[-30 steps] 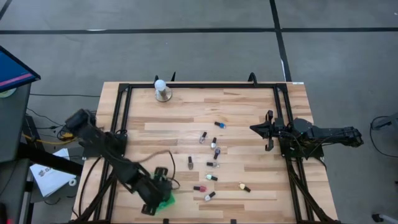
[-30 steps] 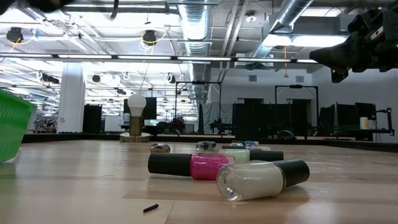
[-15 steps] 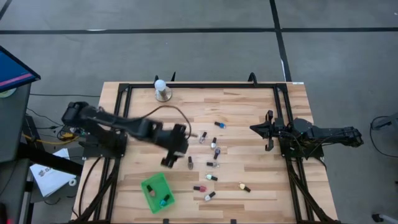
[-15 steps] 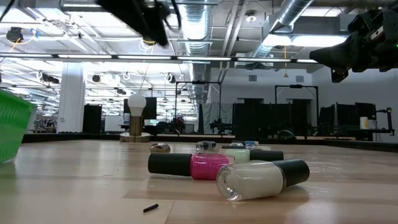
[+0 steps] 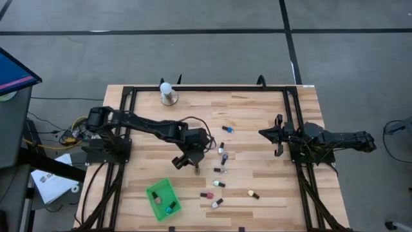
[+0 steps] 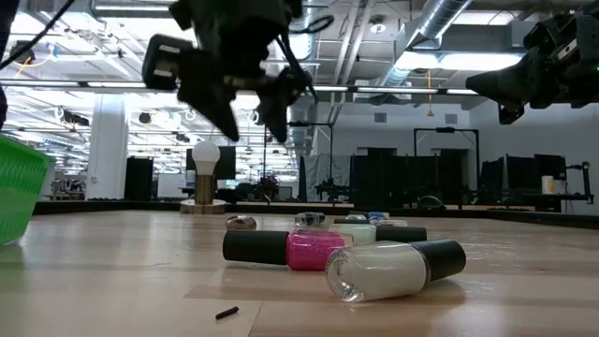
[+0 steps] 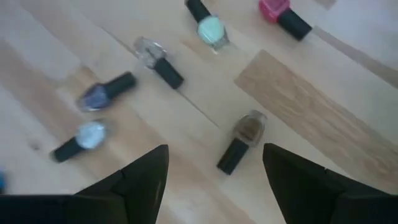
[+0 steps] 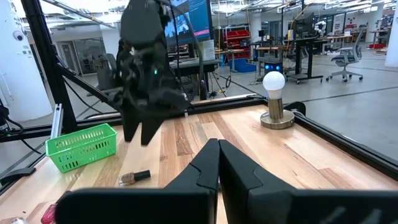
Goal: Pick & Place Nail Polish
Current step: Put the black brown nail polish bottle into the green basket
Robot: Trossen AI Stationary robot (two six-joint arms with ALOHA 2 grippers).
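Several nail polish bottles lie on their sides on the wooden table, right of its middle. My left gripper is open and empty, and hangs above a brown bottle with a dark cap. In the left wrist view that bottle lies between the fingers, well below them. In the low view the gripper points down, high over the table. A pink bottle and a cream one lie nearest the low camera. My right gripper is shut and waits, raised, at the table's right side.
A green basket stands near the table's front left with two bottles in it. A white ball-topped stand stands at the far edge. A black frame runs round the table. The left half of the board is mostly bare wood.
My left gripper has left the green basket at the near left. It has swung toward the far and right side, to a place over the brown bottle among the scattered bottles. The basket and the bottles have kept still.
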